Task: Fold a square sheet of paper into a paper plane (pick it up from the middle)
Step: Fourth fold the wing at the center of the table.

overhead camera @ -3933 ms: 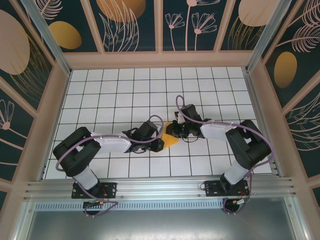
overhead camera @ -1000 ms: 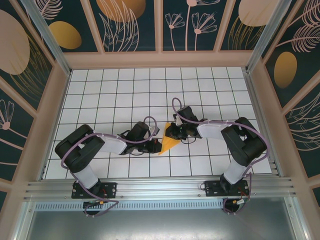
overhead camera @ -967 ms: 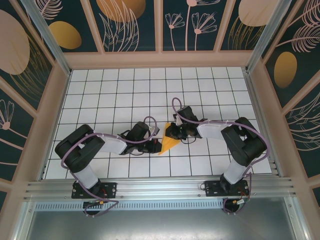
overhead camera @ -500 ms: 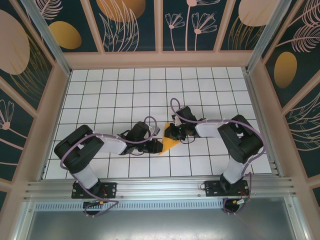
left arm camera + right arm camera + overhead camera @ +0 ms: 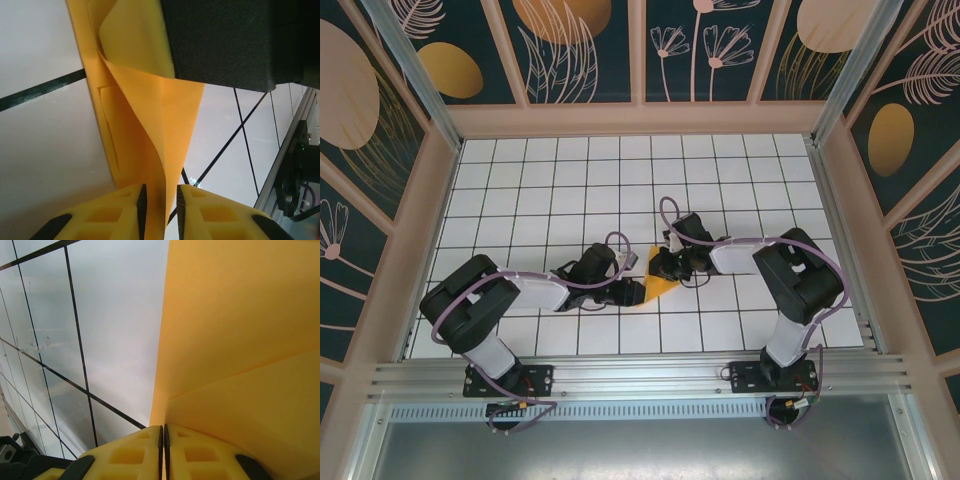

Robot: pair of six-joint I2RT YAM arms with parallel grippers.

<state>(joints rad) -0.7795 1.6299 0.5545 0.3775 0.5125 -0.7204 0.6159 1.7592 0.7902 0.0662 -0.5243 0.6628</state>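
The orange-yellow sheet of paper (image 5: 663,287), folded into a pointed wedge, lies at the middle of the tiled table between both grippers. My left gripper (image 5: 633,293) meets it from the left. In the left wrist view a raised flap of the paper (image 5: 150,115) runs between the yellow fingers of the left gripper (image 5: 160,210), which stand slightly apart and do not pinch it. My right gripper (image 5: 659,267) comes from the right. Up close its jaws (image 5: 163,450) are shut on the paper's edge (image 5: 240,340). The right gripper's black body (image 5: 235,40) covers the paper's far end.
White table with a black grid (image 5: 560,180), walled by a wooden frame with patterned panels. An aluminium rail (image 5: 640,375) runs along the near edge, beside both arm bases. Open tiles lie behind and to both sides of the paper.
The left gripper's jaws are still slightly open around the paper flap. The right arm has drawn in a little; its grip is unchanged.
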